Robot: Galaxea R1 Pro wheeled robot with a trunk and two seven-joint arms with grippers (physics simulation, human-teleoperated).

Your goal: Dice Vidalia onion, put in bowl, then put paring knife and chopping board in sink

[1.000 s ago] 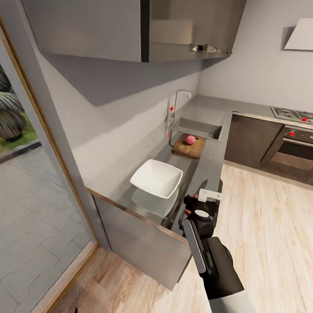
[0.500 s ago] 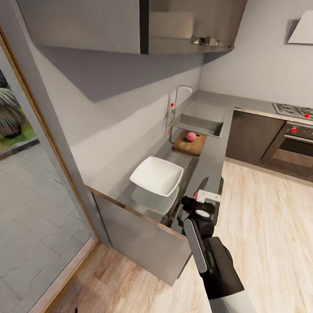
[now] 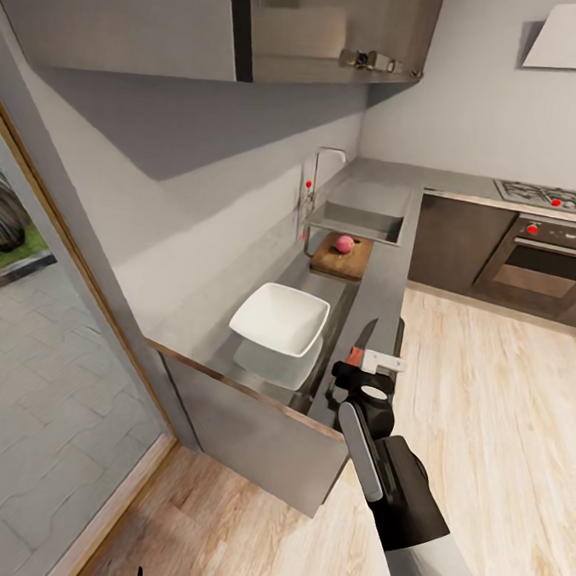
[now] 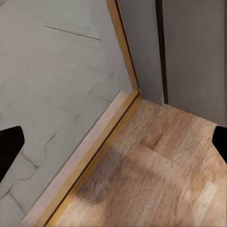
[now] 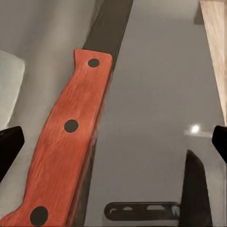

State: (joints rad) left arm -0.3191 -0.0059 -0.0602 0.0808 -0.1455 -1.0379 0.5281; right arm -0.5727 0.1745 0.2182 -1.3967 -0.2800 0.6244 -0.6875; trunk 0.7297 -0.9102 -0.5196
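Knife point(image 5: 71, 142) sits between the wide-spread tips of the right gripper point(image 3: 364, 374), ungrasped; since a second ago the view shifted, so dicing waits.

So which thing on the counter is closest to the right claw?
The paring knife, red-orange handle, lying right under the right claw; the bowl and chopping board sit farther along.
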